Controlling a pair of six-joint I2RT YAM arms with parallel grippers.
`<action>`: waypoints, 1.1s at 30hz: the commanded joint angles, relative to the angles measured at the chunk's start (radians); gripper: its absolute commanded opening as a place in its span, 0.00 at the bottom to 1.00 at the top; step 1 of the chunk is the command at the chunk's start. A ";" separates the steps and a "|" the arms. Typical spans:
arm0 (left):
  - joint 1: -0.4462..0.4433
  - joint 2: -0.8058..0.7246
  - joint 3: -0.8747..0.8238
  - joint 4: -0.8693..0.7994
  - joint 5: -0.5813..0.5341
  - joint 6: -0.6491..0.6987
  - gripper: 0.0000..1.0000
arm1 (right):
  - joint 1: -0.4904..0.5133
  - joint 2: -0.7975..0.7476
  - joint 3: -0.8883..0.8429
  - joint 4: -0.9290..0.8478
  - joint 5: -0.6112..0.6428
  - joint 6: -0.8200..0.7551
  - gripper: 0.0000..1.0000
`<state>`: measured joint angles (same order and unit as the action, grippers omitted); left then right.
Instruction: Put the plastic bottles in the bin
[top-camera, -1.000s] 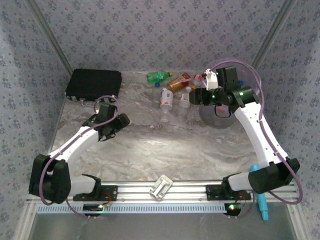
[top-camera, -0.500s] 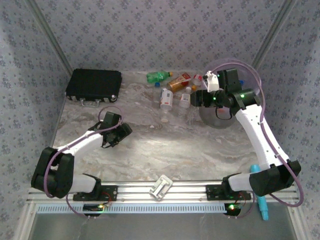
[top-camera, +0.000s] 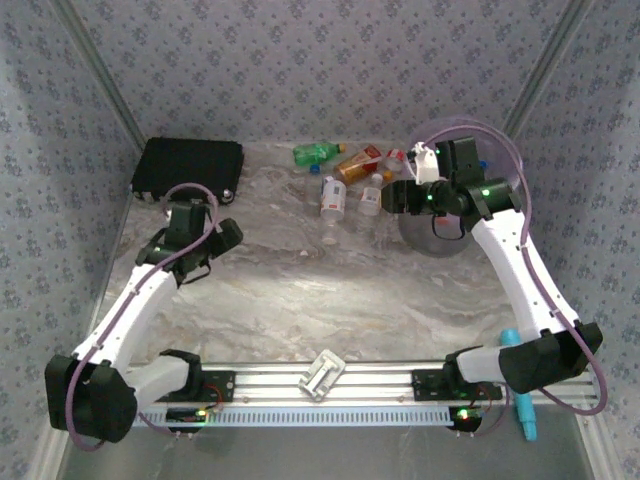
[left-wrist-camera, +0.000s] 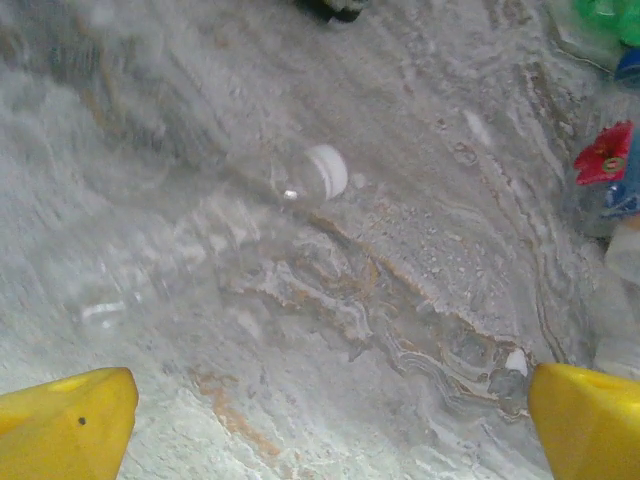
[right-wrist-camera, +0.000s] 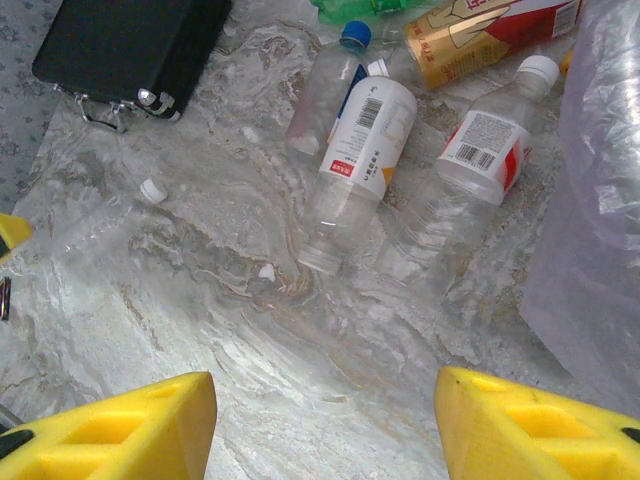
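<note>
Several plastic bottles lie at the back of the table: a green one (top-camera: 318, 152), an orange one (top-camera: 358, 163) and a clear one with a white label (top-camera: 333, 197) (right-wrist-camera: 365, 150). The pale-purple bin (top-camera: 440, 238) (right-wrist-camera: 600, 200) stands right of them, under my right arm. My right gripper (top-camera: 385, 197) (right-wrist-camera: 325, 425) hovers open over bare table just short of the pile. A clear bottle with a white cap (left-wrist-camera: 325, 170) (right-wrist-camera: 150, 192) lies apart to the left. My left gripper (top-camera: 228, 236) (left-wrist-camera: 325, 430) is wide open, short of that bottle, with nothing between its fingers.
A flat black case (top-camera: 187, 167) (right-wrist-camera: 130, 45) sits at the back left corner. Patterned walls close in three sides. A small white clip (top-camera: 324, 374) lies on the front rail, and a blue tool (top-camera: 520, 385) by the right base.
My left arm has swung its gripper left and away from the base, toward the black case. The right arm has hardly moved.
</note>
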<state>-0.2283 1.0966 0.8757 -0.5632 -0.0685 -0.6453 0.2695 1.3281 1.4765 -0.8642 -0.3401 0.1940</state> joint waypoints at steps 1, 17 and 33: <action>0.054 0.102 0.098 -0.109 -0.019 0.270 1.00 | -0.006 -0.022 -0.014 0.000 -0.007 0.004 0.61; 0.140 0.560 0.259 -0.147 0.124 0.521 1.00 | -0.048 -0.078 -0.034 -0.023 0.007 0.005 0.61; 0.113 0.618 0.202 -0.142 0.039 0.415 0.66 | -0.048 -0.062 -0.009 -0.027 0.003 0.012 0.61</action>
<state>-0.1059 1.7039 1.0851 -0.6849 0.0006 -0.2173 0.2245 1.2659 1.4506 -0.8757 -0.3294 0.1940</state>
